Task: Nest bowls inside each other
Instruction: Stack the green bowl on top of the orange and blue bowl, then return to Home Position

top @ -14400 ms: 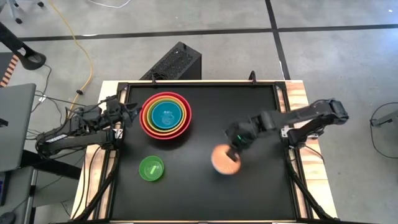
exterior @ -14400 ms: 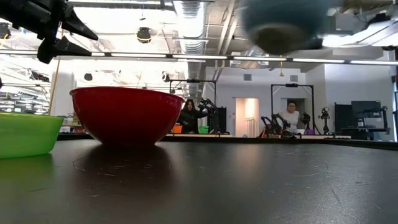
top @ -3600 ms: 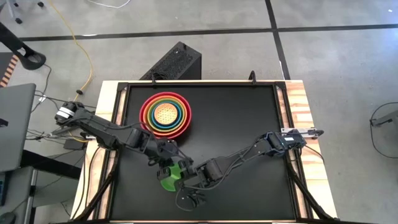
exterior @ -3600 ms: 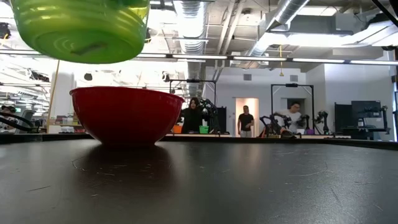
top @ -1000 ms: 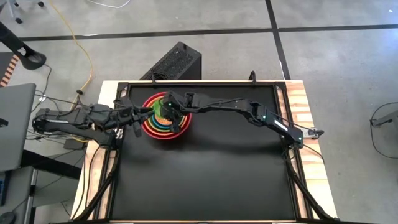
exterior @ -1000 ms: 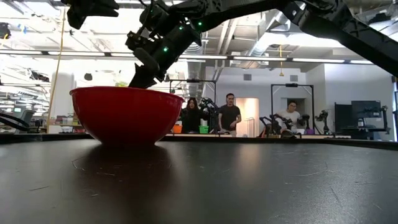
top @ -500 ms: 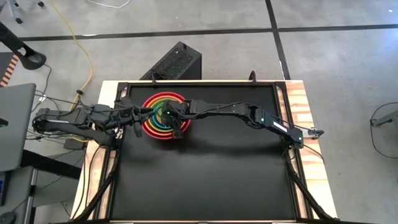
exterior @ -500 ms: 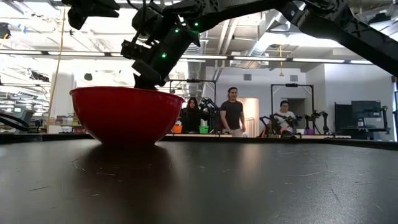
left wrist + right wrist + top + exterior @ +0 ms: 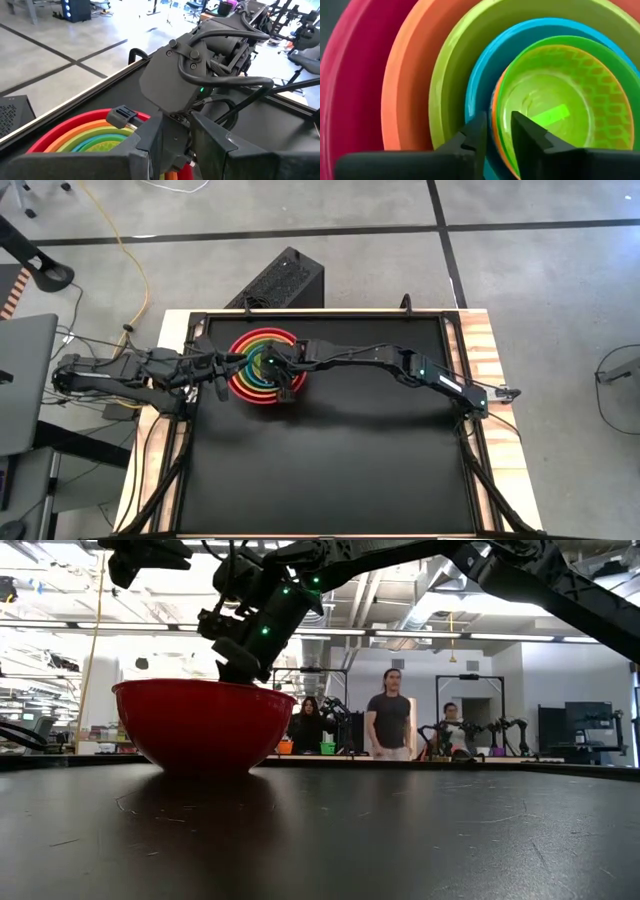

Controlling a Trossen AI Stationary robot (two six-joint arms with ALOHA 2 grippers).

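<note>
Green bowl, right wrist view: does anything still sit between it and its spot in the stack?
Nothing visible does. The smallest green bowl already sits inside the dotted yellow-orange bowl, within the blue bowl. The right gripper straddles the rims, fingers apart.

Grey concrete floor point(image 9: 520, 290), yellow cable point(image 9: 128, 255), ceiling ducts point(image 9: 305, 570).

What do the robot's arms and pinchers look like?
Both arms are dark and jointed, with black cables looped along them. The right arm shows small green lights near its wrist. The right gripper has two flat black fingers; the left gripper has dark grey ones.
</note>
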